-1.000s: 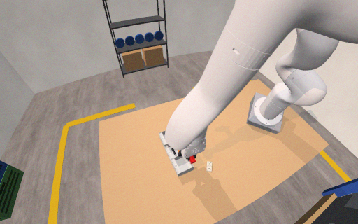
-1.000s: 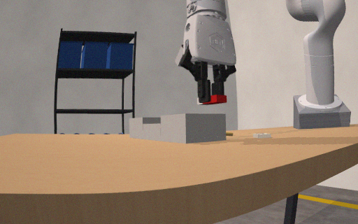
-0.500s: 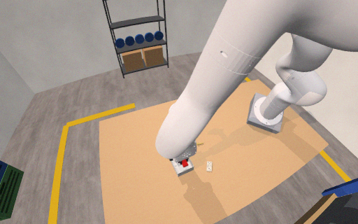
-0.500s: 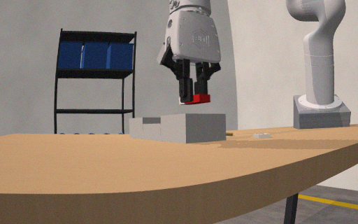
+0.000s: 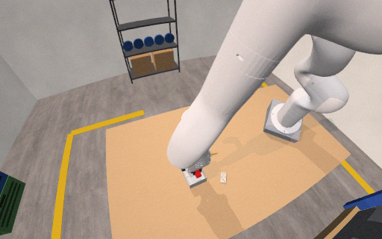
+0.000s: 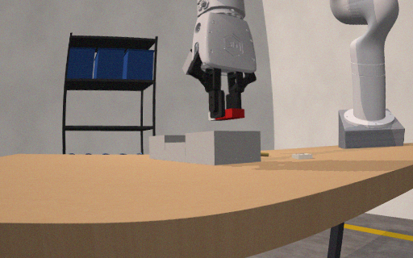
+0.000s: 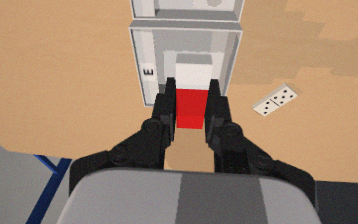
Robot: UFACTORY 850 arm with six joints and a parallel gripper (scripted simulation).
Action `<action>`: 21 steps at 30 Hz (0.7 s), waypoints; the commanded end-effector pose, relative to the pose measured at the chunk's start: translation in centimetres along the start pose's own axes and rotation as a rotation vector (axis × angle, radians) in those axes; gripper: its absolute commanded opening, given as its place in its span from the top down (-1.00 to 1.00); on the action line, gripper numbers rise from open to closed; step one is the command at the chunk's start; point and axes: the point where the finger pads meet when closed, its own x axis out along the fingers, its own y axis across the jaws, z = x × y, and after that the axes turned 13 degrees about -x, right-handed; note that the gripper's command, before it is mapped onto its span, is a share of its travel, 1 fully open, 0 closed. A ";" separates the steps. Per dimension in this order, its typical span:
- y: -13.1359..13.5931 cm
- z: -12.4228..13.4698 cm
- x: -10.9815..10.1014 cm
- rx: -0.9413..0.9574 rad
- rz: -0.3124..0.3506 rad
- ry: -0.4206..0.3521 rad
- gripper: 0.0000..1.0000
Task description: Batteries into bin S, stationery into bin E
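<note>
Closed end effector (image 6: 227, 114) (image 7: 191, 92) grips a red-and-white eraser (image 5: 198, 173) (image 6: 235, 114) (image 7: 192, 102) above bin E (image 5: 196, 183) (image 6: 237, 147) (image 7: 135, 62); outside it on the counter (image 5: 149, 194) (image 6: 141, 189) (image 7: 65, 65), a domino (image 5: 223, 177) (image 6: 302, 156) (image 7: 275, 100) lies near, apart from the bin's wall, blocking nothing above it.

A workshop or lab room is being shown — a metal shelf rack (image 5: 121, 41) (image 6: 155, 101) is standing there, and floor lines (image 5: 64, 179) (image 6: 379, 232) are being seen — yellow ones.
</note>
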 end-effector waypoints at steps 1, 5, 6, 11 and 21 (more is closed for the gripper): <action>-0.1 0.0 -0.1 0.000 -0.002 0.001 1.00; 0.0 0.0 -0.1 0.000 -0.002 0.001 1.00; 0.0 0.0 -0.1 0.000 -0.002 0.001 1.00; 0.0 0.0 0.9 0.000 -0.002 0.001 1.00; 0.0 0.0 2.5 0.000 -0.002 0.001 1.00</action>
